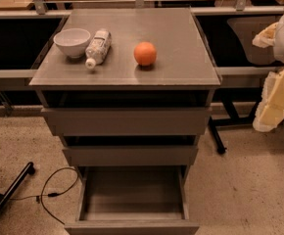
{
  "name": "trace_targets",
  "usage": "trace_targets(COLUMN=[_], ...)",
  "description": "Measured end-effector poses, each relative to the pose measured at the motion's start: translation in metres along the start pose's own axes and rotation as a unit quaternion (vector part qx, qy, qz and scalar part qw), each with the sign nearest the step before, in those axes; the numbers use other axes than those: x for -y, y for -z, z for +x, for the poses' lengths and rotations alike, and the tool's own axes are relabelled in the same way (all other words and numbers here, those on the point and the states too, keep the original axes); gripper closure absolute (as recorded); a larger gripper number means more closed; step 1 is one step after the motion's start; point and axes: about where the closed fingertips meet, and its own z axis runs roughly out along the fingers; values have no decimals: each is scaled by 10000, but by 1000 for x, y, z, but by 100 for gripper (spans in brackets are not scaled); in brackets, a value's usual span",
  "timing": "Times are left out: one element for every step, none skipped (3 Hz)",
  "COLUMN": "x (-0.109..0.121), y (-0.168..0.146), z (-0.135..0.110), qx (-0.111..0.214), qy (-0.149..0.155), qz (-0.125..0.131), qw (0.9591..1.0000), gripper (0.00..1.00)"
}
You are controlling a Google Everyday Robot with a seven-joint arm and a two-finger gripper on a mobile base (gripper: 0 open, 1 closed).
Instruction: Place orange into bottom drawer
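Note:
The orange point(145, 53) sits on the grey cabinet top point(181, 67), right of centre and about midway between the back and front edges. The bottom drawer point(132, 199) is pulled open and its shallow grey interior is empty. My gripper point(275, 94) is at the far right edge of the camera view, beside the cabinet well above top height. It is well to the right of the orange and holds nothing that I can see.
A white bowl point(72, 41) and a plastic bottle point(97, 47) lying on its side are on the top's left part. The two upper drawers point(127, 121) stand slightly out. A black cable point(54, 192) and a stand leg point(10, 192) lie on the floor at left.

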Motion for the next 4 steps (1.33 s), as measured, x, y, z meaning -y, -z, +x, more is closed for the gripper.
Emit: trace_targets(x=[0,-3,-1,10], y=[0,3,3,9], z=[0,-8,-22,-40], qx=[0,27,90,220], qy=[2,165,344,507], qz=[1,36,50,136], qw=[10000,9999,9994,9984], gripper=[0,0,0,0])
